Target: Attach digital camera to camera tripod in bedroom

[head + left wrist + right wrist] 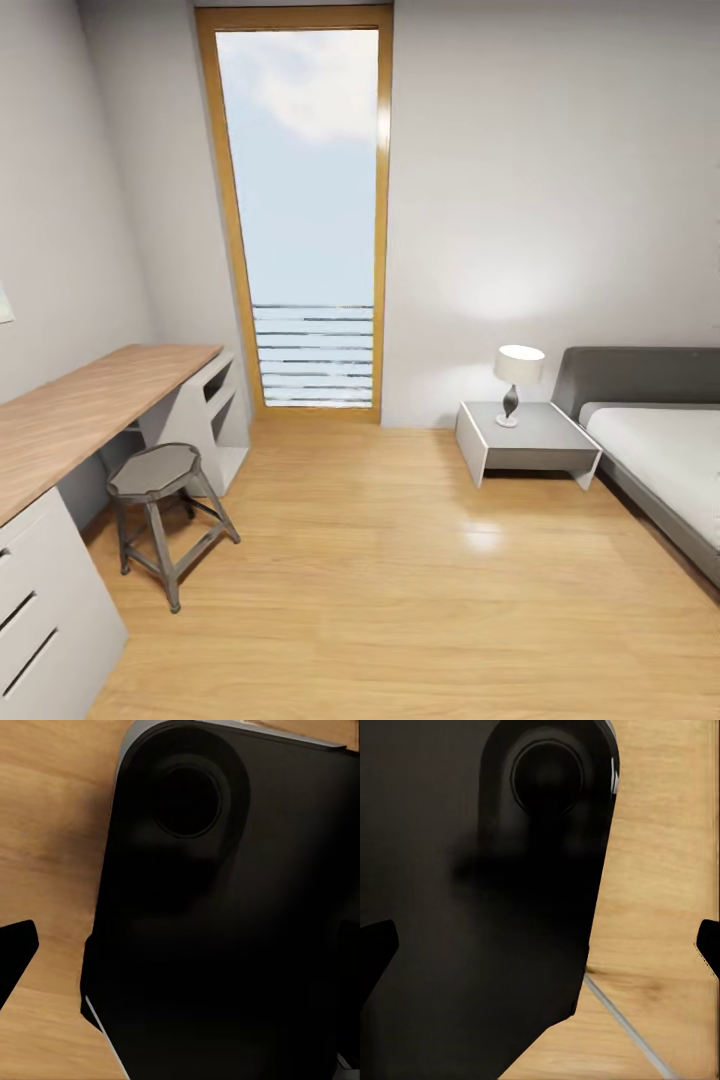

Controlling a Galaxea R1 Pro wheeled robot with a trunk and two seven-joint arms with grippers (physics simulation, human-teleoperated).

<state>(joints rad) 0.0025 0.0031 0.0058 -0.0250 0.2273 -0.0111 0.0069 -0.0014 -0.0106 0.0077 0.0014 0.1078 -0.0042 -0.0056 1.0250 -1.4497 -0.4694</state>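
No brand, label or writing is legible anywhere. The head view looks into the bedroom (400,560): a tall wood-framed window (305,215), a wooden worktop (80,415) cut off by the frame edge, a stool (160,500), a nightstand (525,440) carrying a lamp (517,380), and a bed (660,450) only partly in frame. In each wrist view a dark robot body blocks most of the wood floor. The left fingers (15,956) show one tip, so their opening cannot be told; the right fingers (376,949) stand wide apart, empty.
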